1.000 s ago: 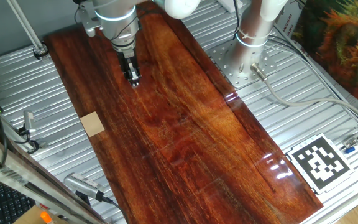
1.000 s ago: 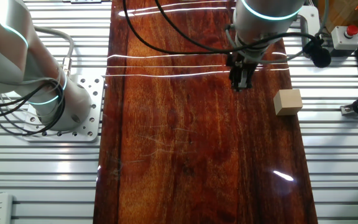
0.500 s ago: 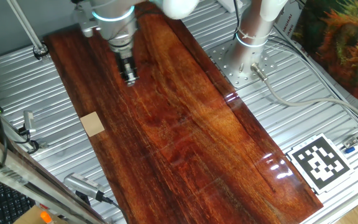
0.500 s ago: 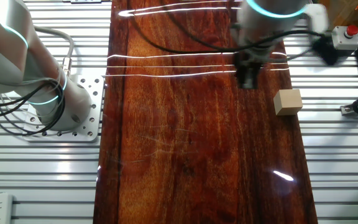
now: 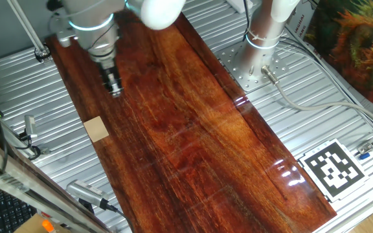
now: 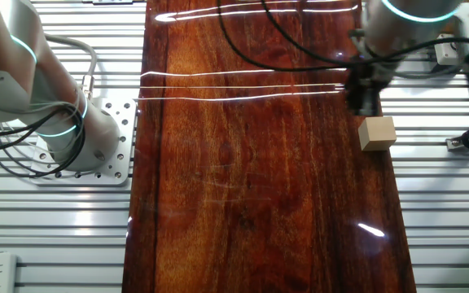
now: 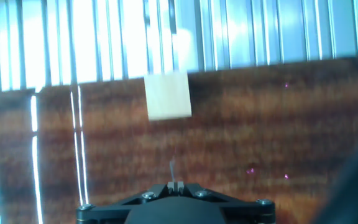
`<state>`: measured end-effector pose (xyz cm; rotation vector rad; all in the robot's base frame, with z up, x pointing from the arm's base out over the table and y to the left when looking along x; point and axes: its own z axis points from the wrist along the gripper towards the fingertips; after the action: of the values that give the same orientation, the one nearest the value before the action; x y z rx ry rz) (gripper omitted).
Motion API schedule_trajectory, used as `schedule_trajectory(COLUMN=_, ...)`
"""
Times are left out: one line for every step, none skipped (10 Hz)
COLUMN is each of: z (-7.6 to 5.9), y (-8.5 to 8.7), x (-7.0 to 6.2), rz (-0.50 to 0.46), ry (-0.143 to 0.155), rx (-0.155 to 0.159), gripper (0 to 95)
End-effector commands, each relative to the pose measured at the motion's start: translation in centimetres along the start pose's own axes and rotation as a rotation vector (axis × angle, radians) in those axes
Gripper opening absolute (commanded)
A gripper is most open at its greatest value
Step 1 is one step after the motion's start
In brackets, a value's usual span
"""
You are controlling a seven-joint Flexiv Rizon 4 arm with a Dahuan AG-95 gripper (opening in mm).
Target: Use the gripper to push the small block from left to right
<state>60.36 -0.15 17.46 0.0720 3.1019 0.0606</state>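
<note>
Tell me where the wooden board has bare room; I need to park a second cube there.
Most of the wooden board is bare, from its middle down to the end near the printed marker. The one busy spot is the edge where the small block sits, with the gripper just beyond it.

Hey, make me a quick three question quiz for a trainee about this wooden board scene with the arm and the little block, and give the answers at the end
1. True or false: the gripper is touching the small block.
2. Where does the small block lie on the wooden board?
A. in the middle
B. at one long edge, beside the ribbed metal table
C. next to the printed marker
3. Fill in: in the hand view the small block shows ahead of the fingers, close to the board's ____.

Key
1. False: bare wood shows between them in both fixed views.
2. B
3. edge
</note>
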Motion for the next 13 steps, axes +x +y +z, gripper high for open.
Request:
schedule_trajectory(z=0.4, y=0.0, x=-2.9, rz=-0.009, ry=0.008, rx=-0.001, gripper=0.0)
schedule_trajectory(z=0.8, y=-0.1, x=-3.7, rz=-0.014, ry=0.0, rx=-0.002, gripper=0.0)
schedule_trajectory(z=0.9, y=-0.2, x=-4.4, rz=-0.015, ry=-0.005, rx=-0.002, gripper=0.0)
schedule_trajectory(z=1.1, y=-0.3, x=-5.2, rz=-0.014, ry=-0.008, rx=0.001, gripper=0.0)
schedule_trajectory(z=1.2, y=-0.3, x=-5.8, rz=-0.007, ry=-0.006, rx=0.0, gripper=0.0)
schedule_trajectory(z=1.5, y=-0.2, x=-6.2, rz=-0.009, ry=-0.007, rx=0.002, gripper=0.0)
schedule_trajectory(z=1.9, y=-0.3, x=-6.6, rz=-0.009, ry=-0.01, rx=0.001, gripper=0.0)
schedule_trajectory(z=2.8, y=-0.4, x=-7.1, rz=-0.014, ry=-0.015, rx=0.003, gripper=0.0)
schedule_trajectory(z=3.2, y=-0.4, x=-7.7, rz=-0.016, ry=-0.02, rx=0.002, gripper=0.0)
schedule_trajectory(z=3.5, y=-0.2, x=-8.5, rz=-0.018, ry=-0.026, rx=0.004, gripper=0.0)
schedule_trajectory(z=3.8, y=-0.1, x=-9.1, rz=-0.014, ry=-0.028, rx=0.004, gripper=0.0)
schedule_trajectory(z=4.2, y=0.2, x=-10.2, rz=-0.012, ry=-0.03, rx=0.005, gripper=0.0)
schedule_trajectory(z=4.8, y=0.5, x=-11.4, rz=-0.01, ry=-0.031, rx=0.006, gripper=0.0)
